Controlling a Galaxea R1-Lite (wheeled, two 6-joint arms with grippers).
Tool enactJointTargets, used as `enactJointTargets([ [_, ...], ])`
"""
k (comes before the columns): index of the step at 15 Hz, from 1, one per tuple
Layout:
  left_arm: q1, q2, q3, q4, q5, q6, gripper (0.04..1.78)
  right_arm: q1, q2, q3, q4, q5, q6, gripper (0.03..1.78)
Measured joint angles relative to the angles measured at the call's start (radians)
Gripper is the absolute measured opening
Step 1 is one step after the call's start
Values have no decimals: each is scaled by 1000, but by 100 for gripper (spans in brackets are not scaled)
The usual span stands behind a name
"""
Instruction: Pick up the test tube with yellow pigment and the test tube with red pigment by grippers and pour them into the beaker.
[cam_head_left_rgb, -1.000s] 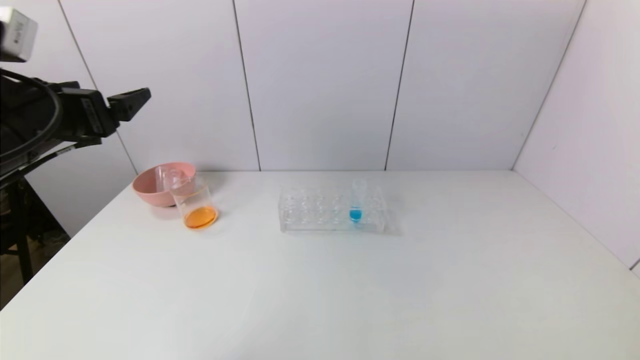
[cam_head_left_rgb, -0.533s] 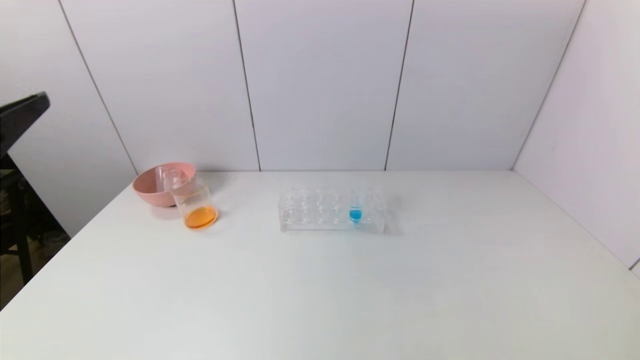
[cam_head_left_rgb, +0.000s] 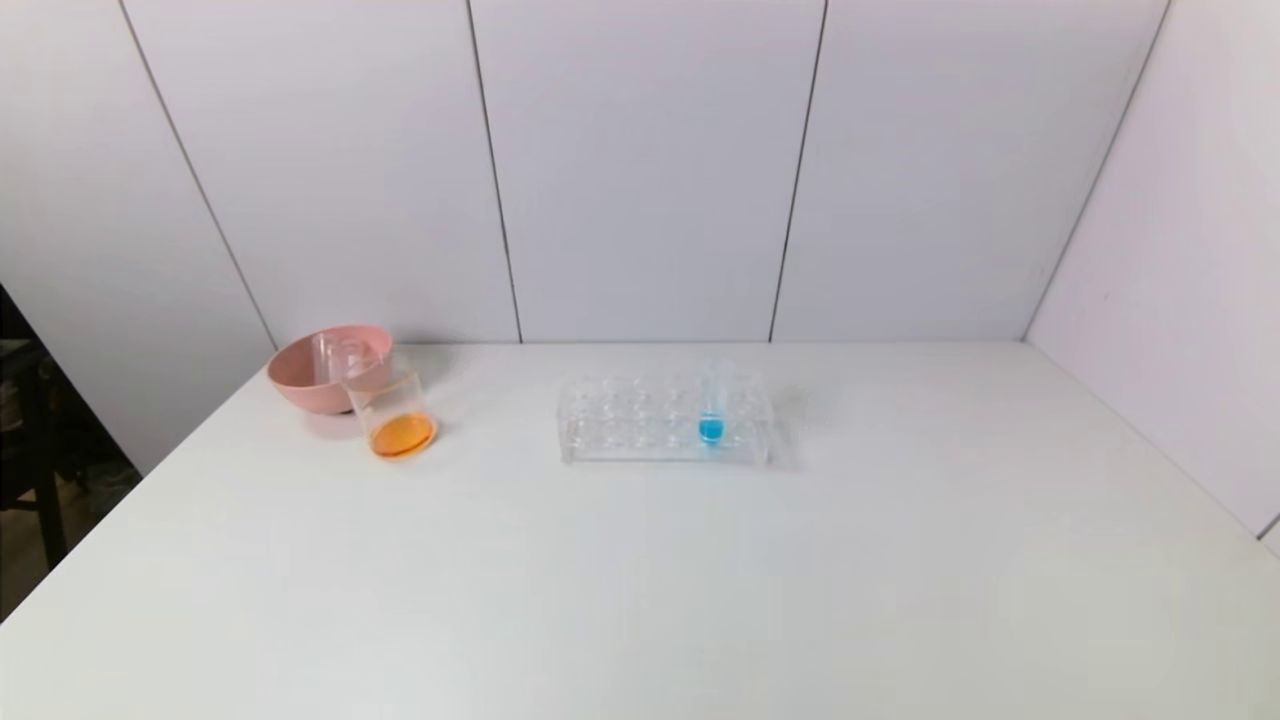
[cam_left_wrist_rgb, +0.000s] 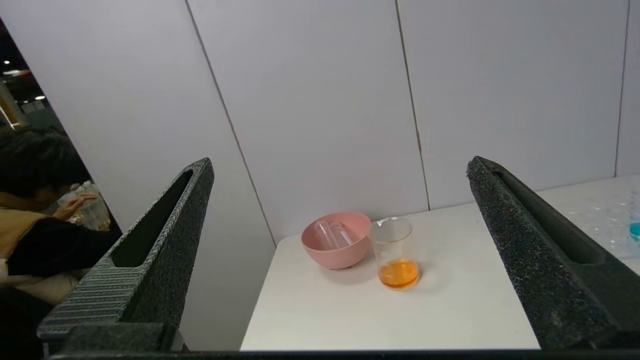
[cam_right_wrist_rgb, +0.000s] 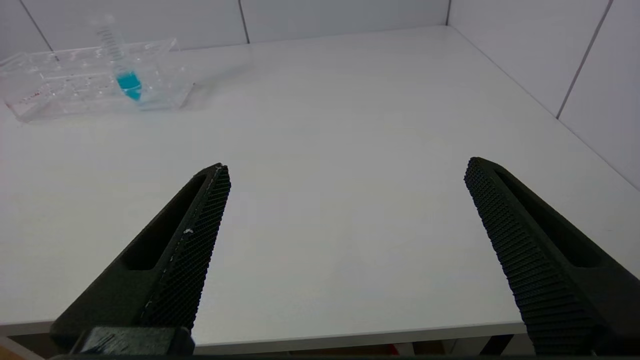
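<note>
The beaker (cam_head_left_rgb: 388, 403) stands at the table's far left with orange liquid in its bottom; it also shows in the left wrist view (cam_left_wrist_rgb: 396, 252). No yellow-tipped or red-tipped tube is in view. Two clear tubes (cam_left_wrist_rgb: 332, 234) with no colour lie in the pink bowl (cam_head_left_rgb: 316, 370), (cam_left_wrist_rgb: 334, 247) just behind the beaker. My left gripper (cam_left_wrist_rgb: 340, 170) is open and empty, high at the table's near left, facing the bowl and beaker. My right gripper (cam_right_wrist_rgb: 345, 172) is open and empty over the table's near edge. Neither gripper shows in the head view.
A clear rectangular tube rack (cam_head_left_rgb: 664, 420) stands mid-table holding one blue-tipped tube (cam_head_left_rgb: 711, 405), also in the right wrist view (cam_right_wrist_rgb: 125, 70). White walls close the back and right. A person (cam_left_wrist_rgb: 40, 200) is beyond the table's left side.
My left arm has pulled back to the left and left the head view. The beaker, bowl and rack have not moved.
</note>
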Motion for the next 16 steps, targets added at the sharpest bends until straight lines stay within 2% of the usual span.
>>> enactJointTargets([
  [3,18,-193,96,68,-56,-7,176,0,0,0,0,0,0,171],
  [5,24,-276,213,73,-82,-18,176,0,0,0,0,0,0,171],
  [8,27,-324,426,38,-79,-97,176,0,0,0,0,0,0,171],
  [10,28,-335,543,72,-49,-166,176,0,0,0,0,0,0,171],
  [12,28,-340,573,165,-27,-262,176,0,0,0,0,0,0,171],
  [16,28,-341,586,152,-22,-323,176,0,0,0,0,0,0,171],
])
